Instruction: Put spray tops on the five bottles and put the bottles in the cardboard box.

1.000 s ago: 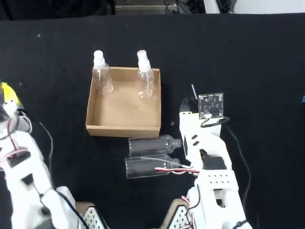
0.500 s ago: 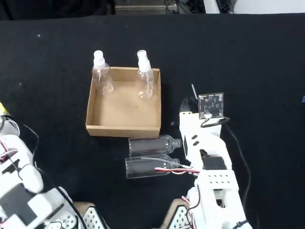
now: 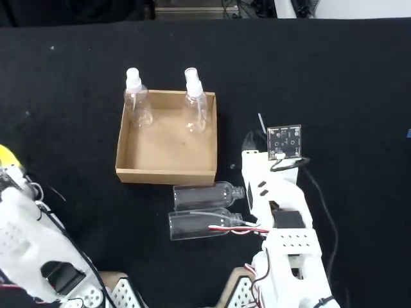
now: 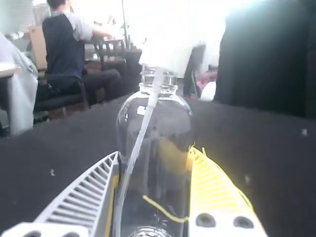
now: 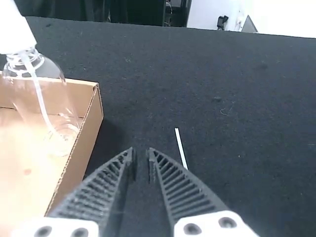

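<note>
My left gripper (image 4: 155, 197) is shut on a clear bottle (image 4: 155, 148) with a white spray top (image 4: 165, 49) on its neck, its dip tube inside. The left arm (image 3: 32, 237) is at the table's near left corner. The cardboard box (image 3: 166, 173) holds two capped bottles upright in its far corners (image 3: 137, 102) (image 3: 194, 106). Two uncapped bottles lie on their sides just in front of the box (image 3: 205, 194) (image 3: 199, 226). My right gripper (image 5: 140, 165) is shut and empty, low over the table beside the box's right wall (image 5: 81, 143).
A thin white dip tube (image 5: 181, 148) lies on the black cloth just beyond the right gripper. The right arm's (image 3: 276, 212) red and white cable drapes over the nearer lying bottle. Open black table stretches to the far side and right.
The left arm has swung back toward the near left corner with the bottle in its gripper. The right arm, the box and the lying bottles have not moved.
</note>
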{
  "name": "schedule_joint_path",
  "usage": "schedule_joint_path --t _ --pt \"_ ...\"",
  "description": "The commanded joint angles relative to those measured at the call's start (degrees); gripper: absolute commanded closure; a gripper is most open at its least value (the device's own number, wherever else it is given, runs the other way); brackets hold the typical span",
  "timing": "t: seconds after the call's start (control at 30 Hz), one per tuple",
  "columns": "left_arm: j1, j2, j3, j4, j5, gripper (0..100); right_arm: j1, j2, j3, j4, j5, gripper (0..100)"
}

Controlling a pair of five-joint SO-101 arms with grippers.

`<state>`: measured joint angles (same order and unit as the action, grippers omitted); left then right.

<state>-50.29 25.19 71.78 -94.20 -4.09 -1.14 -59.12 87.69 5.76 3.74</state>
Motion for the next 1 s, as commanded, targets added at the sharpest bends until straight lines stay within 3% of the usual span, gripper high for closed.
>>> schedule_joint_path --t 0.0,0.77,0.97 --pt "-2.33 5.36 -4.62 -3.34 0.53 96 0.26 0.31 -3.56 -1.49 0.62 97.3" --pt "-4.18 7.65 -3.56 -2.99 0.53 96 0.26 0.31 -3.56 -1.49 0.62 97.3" --pt "-5.41 7.65 -3.56 -3.08 2.55 79 0.35 0.31 -3.56 -1.49 0.62 97.3"
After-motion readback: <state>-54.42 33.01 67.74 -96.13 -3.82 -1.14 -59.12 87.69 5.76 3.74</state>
